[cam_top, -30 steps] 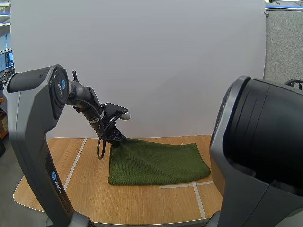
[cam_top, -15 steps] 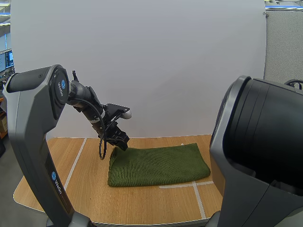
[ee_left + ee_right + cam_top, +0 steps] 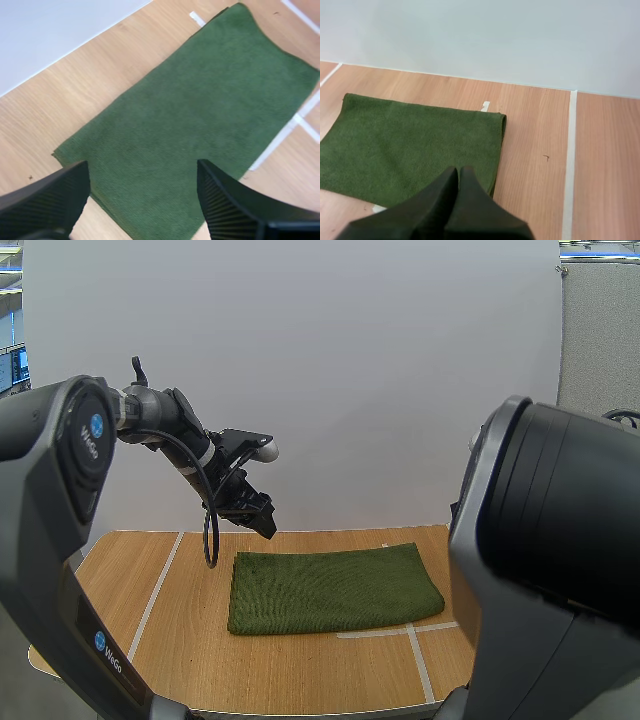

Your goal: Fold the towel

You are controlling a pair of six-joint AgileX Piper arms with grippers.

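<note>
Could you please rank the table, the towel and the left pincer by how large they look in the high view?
1. table, largest
2. towel
3. left pincer, smallest; it hangs raised above the towel's far corner, so nearness may skew its look.

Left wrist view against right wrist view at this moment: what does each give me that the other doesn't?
Left wrist view: the left gripper hangs above the green towel with its fingers apart and their ribbed faces turned to each other. Layered edges show at one towel corner.
Right wrist view: the right gripper is over the towel's edge, fingers together as one dark wedge and holding nothing. The rounded fold at the towel's end shows here.
Shared: the towel lying flat on the wooden table, which is marked with white tape lines.
</note>
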